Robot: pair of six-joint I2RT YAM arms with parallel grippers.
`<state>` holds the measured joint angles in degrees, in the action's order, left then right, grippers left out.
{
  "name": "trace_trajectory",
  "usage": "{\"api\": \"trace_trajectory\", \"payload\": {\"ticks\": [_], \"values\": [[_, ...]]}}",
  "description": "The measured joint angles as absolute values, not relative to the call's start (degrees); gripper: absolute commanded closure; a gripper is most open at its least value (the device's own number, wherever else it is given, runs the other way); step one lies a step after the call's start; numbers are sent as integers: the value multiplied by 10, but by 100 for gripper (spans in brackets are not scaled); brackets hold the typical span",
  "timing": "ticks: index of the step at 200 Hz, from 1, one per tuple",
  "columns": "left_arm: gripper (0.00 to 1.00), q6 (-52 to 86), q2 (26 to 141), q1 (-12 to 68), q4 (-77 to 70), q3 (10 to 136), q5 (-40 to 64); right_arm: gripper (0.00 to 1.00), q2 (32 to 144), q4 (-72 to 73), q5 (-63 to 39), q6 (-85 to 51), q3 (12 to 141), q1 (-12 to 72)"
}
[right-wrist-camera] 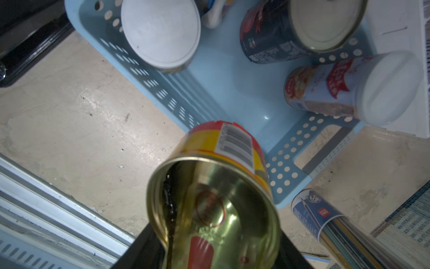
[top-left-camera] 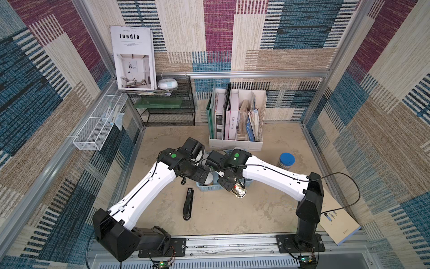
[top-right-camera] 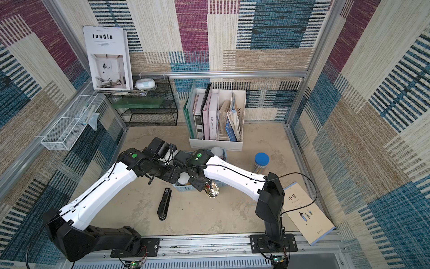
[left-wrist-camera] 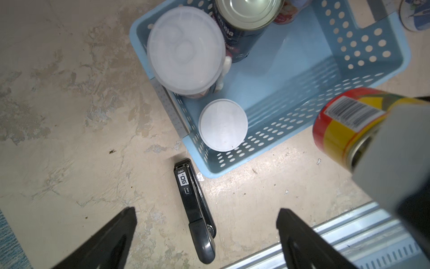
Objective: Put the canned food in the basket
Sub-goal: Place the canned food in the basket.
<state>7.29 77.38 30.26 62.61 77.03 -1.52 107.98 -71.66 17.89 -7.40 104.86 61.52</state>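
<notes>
Gold oval tin (right-wrist-camera: pixel 214 205), red-yellow label, in right jaws; left jaws wide.

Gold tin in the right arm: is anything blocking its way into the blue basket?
Nothing visible blocks it. The gold tin hangs outside a corner of the basket; only that low wall lies between, and the floor beyond is bare.

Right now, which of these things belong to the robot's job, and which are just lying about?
Job: blue basket, gold tin, metal can, large white-lidded can, small white-lidded can, third white-lidded can.
Lying about: black stapler, blue-lidded tube, file box, black rack, white wire basket, book.
</notes>
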Motion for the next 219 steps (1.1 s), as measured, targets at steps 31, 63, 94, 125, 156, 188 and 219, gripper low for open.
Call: {"api": "trace_trajectory", "payload": {"ticks": [31,63,94,125,156,188,219], "values": [[0,73,772,298,626,766,-4,42,1111,-703,189,-55,1093,590],[0,72,766,291,624,756,-2,41,1128,-683,198,-27,1121,563],[0,73,760,286,622,749,0,42,1144,-658,198,8,1121,541],[0,73,753,280,621,742,0,42,1141,-627,201,45,1081,516],[0,73,748,273,621,735,1,41,1125,-585,200,90,1025,505],[0,73,746,268,620,730,1,40,1124,-537,195,135,990,500],[0,73,746,265,620,726,1,38,1144,-510,183,163,966,498]]}}
